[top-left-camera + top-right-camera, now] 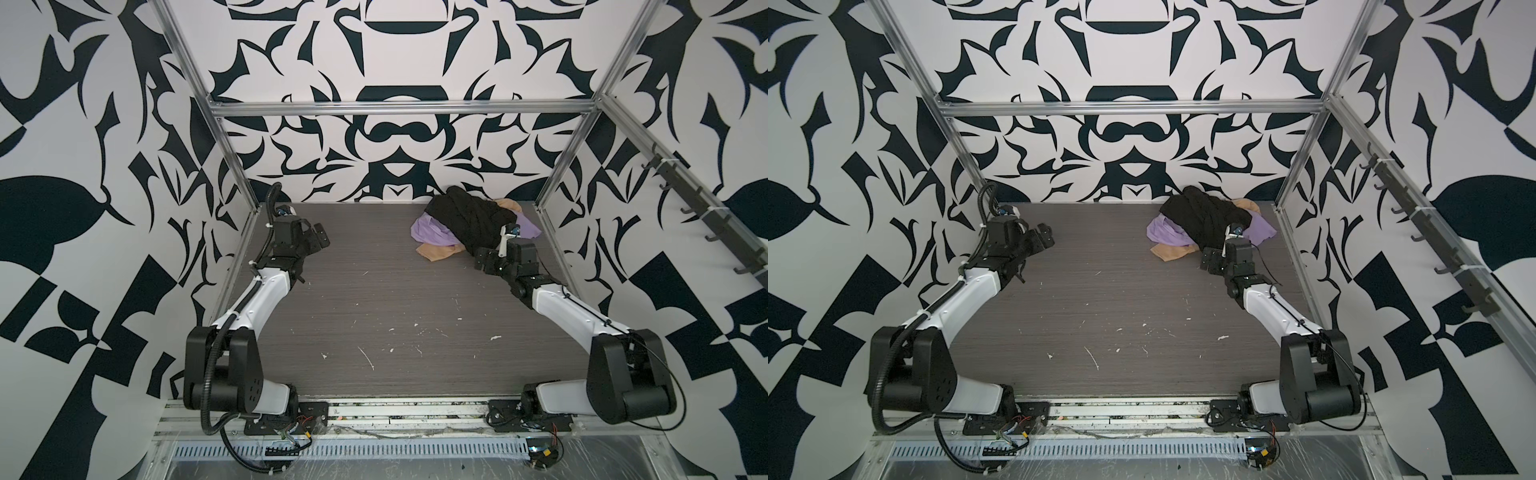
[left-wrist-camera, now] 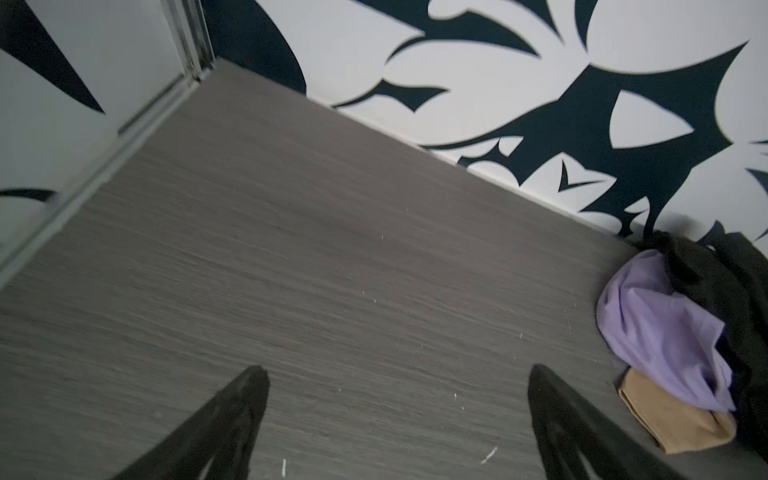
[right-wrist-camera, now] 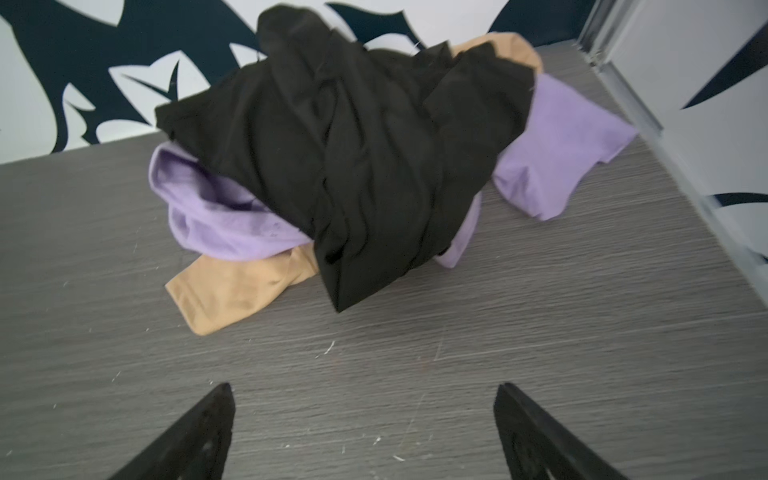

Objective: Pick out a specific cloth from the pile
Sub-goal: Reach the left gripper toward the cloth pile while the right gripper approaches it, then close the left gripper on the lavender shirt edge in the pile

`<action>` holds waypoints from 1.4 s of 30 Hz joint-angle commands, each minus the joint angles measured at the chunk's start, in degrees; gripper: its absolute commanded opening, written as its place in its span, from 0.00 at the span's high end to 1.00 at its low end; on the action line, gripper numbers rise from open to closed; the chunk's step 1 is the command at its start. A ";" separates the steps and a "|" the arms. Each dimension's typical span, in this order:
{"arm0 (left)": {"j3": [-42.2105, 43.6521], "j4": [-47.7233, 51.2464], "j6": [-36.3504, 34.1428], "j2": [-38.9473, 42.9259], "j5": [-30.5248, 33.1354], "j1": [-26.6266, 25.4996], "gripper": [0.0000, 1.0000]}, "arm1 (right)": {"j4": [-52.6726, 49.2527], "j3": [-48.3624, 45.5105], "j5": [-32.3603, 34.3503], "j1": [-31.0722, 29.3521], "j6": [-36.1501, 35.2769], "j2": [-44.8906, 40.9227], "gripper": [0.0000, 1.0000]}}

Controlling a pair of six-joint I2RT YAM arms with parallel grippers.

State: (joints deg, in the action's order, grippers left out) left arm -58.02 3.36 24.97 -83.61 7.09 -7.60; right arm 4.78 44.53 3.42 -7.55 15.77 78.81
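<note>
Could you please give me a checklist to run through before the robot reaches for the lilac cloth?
1. Right gripper open, holding nothing: ok.
2. Left gripper open, apart from the pile: ok.
3. Lilac cloth exposed for a grasp, on both sides of the black cloth: ok.
4. Lilac cloth free of cover: not ok, the black cloth lies over its middle.
5. Tan-beige cloth apart from it: not ok, it pokes out from beneath.
6. White tag located: cannot tell.

scuffed grey table (image 1: 374, 311), b&w patterned wall (image 1: 395, 62) behind.
</note>
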 commanded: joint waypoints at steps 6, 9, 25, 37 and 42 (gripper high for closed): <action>-5.97 6.78 3.81 -6.78 -3.36 -7.57 0.00 | 3.51 2.60 -3.08 -0.29 2.45 0.84 0.01; -8.34 6.88 4.99 -9.84 -4.85 -10.13 0.00 | 4.03 2.50 -3.06 -0.27 2.56 0.97 0.01; -21.12 -1.12 10.29 -24.76 -13.63 -19.39 0.06 | 8.53 0.91 -3.42 -0.27 5.32 0.44 0.01; -28.91 -12.85 16.82 -36.73 -17.88 -20.93 0.14 | 10.18 2.35 -6.73 -0.23 9.29 3.83 0.01; -34.25 -15.51 17.23 -42.20 -20.26 -21.66 0.20 | 9.57 1.85 -4.12 -0.28 9.28 2.79 0.01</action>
State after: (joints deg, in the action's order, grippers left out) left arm -88.71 -8.40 41.01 -123.39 -10.92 -28.51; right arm 12.40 44.84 -2.17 -7.75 24.21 83.40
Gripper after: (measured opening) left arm 0.808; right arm 0.994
